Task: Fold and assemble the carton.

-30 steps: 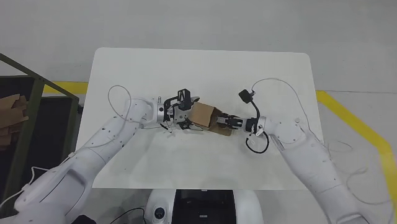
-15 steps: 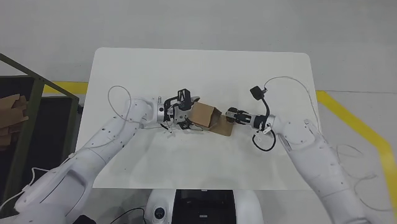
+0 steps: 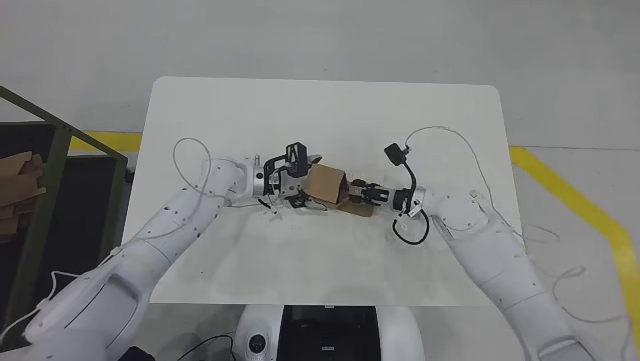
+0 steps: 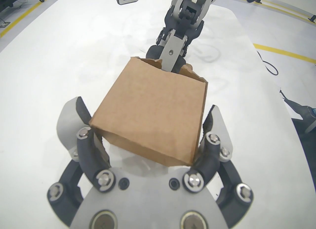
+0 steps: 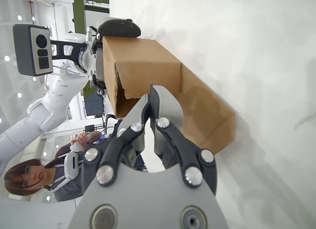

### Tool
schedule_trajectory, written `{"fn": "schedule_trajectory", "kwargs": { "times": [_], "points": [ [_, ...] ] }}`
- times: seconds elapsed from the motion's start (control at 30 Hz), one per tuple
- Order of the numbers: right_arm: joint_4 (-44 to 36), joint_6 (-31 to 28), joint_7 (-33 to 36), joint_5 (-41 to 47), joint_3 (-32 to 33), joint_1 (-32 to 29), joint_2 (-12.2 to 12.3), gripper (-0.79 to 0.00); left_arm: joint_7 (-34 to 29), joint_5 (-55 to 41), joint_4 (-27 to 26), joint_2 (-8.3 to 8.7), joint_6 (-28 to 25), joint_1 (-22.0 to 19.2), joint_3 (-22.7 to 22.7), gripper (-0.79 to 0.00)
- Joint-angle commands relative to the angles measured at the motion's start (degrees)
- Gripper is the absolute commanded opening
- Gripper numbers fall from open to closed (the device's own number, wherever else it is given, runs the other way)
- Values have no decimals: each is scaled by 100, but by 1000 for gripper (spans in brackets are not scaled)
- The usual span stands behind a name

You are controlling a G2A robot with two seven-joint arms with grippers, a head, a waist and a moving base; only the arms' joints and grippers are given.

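A brown carton [image 3: 333,189] lies on its side in the middle of the white table [image 3: 320,111]. My left gripper [image 3: 296,187] is wide open around the carton [image 4: 153,116], with one pad on each side wall at the near end. A pad of that gripper [image 5: 119,28] shows against the carton [image 5: 145,67] in the right wrist view. My right gripper [image 3: 358,193] is shut, its fingertips [image 5: 151,96] pressed together at the carton's open end. From the left wrist view, the right gripper [image 4: 170,63] pokes its tip into that far opening. A loose flap [image 5: 209,121] lies flat on the table.
A green metal frame with stacked cardboard [image 3: 25,186] stands off the table's left edge. Cables loop over the table beside each arm [image 3: 192,161] [image 3: 445,133]. Bare tabletop lies behind and in front of the carton.
My right gripper drew back to the right from the carton, then returned, and its tip is again at the open end. The left gripper and the carton have kept still.
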Motion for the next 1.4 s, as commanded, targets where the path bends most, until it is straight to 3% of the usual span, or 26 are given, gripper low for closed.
{"fn": "schedule_trajectory", "kwargs": {
  "times": [0.0,0.93,1.37],
  "points": [
    [18,22,-49,39,-52,23,-25,-785,-12,10,-6,-8,1,-3,4,0],
    [1093,-639,-408,907,-897,525,-560,-785,-120,-23,69,-89,2,20,-58,0],
    [1321,-793,-334,863,-801,609,-588,-785,-27,45,96,-97,-23,35,-118,0]
  ]
}}
